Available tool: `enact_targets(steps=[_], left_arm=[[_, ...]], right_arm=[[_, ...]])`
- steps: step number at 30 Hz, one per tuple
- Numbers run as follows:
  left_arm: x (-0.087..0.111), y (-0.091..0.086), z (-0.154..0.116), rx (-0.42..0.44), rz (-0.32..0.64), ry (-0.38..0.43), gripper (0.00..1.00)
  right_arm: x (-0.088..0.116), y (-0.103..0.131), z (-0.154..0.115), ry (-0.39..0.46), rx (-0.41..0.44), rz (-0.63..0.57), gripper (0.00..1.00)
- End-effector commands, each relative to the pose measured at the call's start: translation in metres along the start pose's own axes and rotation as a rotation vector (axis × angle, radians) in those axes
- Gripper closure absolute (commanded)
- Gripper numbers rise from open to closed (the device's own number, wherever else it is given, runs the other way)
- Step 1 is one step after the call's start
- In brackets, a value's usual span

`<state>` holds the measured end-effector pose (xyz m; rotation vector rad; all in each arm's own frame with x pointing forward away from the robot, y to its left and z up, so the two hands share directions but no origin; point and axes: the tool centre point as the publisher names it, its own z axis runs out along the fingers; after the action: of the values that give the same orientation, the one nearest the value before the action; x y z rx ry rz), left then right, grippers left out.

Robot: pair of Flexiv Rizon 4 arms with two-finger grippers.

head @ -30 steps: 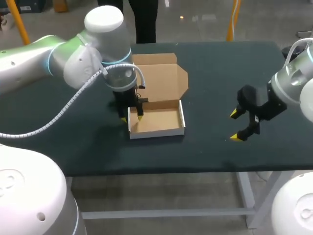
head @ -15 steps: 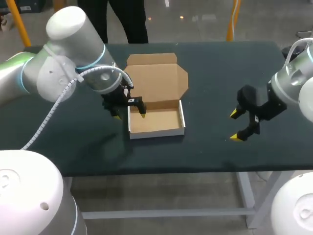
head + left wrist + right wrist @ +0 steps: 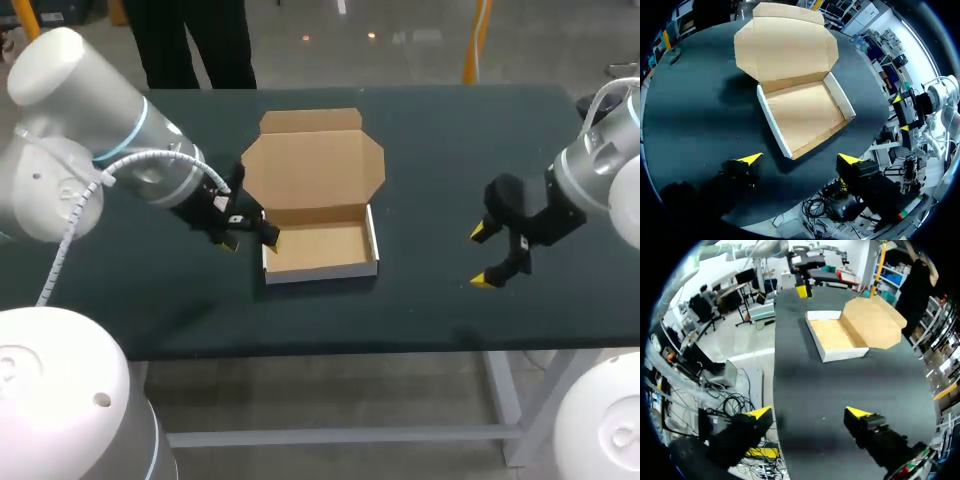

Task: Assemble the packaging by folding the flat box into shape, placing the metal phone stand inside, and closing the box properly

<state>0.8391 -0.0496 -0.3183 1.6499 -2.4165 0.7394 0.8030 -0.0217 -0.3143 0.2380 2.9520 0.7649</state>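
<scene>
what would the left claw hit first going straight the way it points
Probably the near white wall of the box, which lies just ahead of the left claw; depth is unclear.

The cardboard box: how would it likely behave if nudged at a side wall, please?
The box looks empty and thin-walled, so probably light and apt to slide. Its open lid, held by one fold, would probably flop.

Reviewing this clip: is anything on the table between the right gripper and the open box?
Nothing visible. Only bare table lies between the right gripper, fingers open, and the box. The box's tray is empty, its lid folded back. The left gripper is at the box's opposite side.
</scene>
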Motion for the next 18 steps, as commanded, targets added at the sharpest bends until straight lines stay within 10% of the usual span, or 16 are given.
enact_targets(steps=[1, 18], left_arm=[[-0.003, 0.015, -0.014, 0.057, 0.011, -0.011, 0.0], [-0.018, 0.043, -0.06, 0.023, -0.045, 0.005, 0.0]], right_arm=[[0.001, 0.0, -0.002, 0.003, -0.003, -0.002, 0.0], [-0.006, -0.005, -0.014, 0.009, 0.001, 0.116, 0.0]])
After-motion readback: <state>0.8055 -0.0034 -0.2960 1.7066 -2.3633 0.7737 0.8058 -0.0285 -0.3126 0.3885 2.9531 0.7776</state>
